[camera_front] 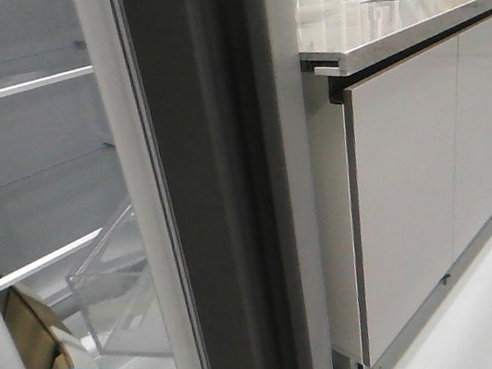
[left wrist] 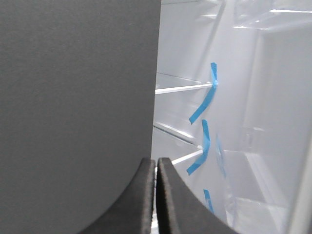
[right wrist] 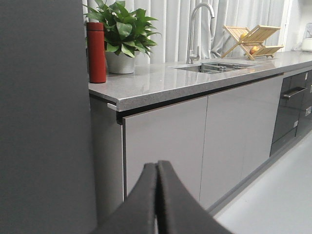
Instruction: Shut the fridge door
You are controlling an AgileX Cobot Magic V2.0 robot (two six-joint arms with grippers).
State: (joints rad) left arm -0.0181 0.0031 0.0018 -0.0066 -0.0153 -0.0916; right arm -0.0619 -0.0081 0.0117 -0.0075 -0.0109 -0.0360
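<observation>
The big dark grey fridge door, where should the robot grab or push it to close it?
Best on the tall dark grey fridge door itself: its thick grooved edge, coming from the kitchen-counter side. That edge faces the robot, runs the full height and shows no handle, so a flat push probably beats pinching. Both the left gripper and right gripper are shut, suited to pushing.

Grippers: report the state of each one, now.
Left gripper: closed, holding nothing, next to the fridge door.
Right gripper: closed, holding nothing.
</observation>
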